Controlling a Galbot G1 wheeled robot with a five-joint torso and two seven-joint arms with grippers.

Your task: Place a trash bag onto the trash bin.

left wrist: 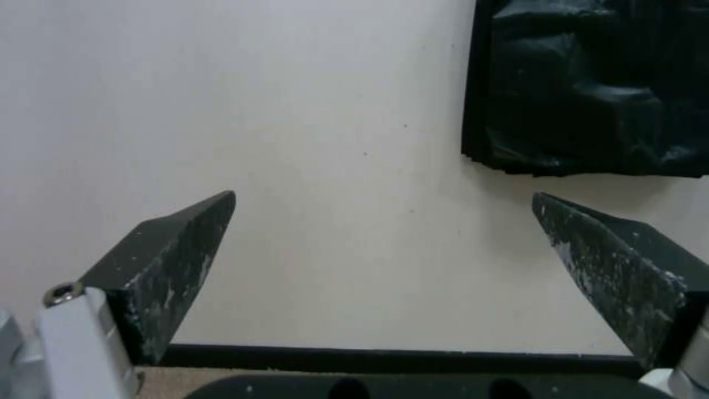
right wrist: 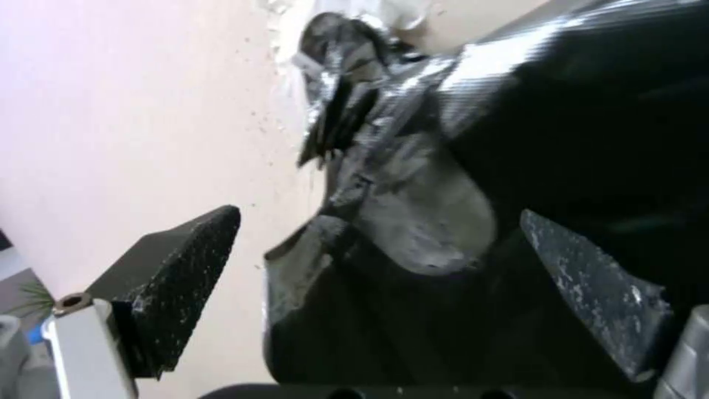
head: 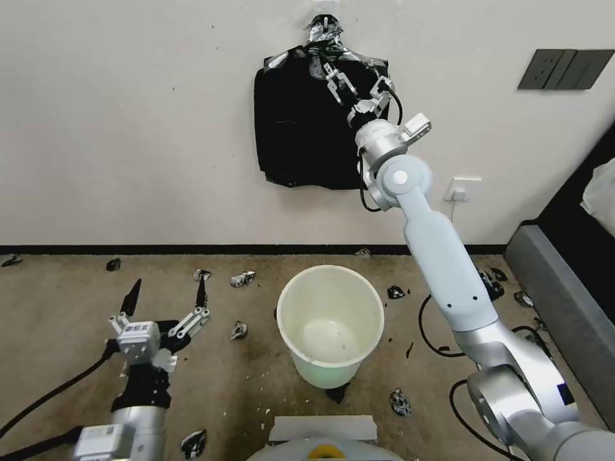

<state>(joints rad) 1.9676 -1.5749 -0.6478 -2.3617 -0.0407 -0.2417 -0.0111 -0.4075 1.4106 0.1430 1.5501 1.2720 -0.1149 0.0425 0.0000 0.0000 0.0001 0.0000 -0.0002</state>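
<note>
Beige carpet (head: pixel 57 333), cream wall (head: pixel 128 115)

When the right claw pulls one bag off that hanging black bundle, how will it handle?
Probably floppy: the bundle hanging on the wall sags in wrinkled folds. Likely slippery, given the glossy film near the open right claw. Layers look tightly stacked at the edge, so several might come off together. The left claw waits open, low beside the trash bin.

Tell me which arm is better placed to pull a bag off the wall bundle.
Right. The right gripper is raised at the bundle on the wall, open near its neck. The left gripper is low over the floor, left of the bin.
</note>
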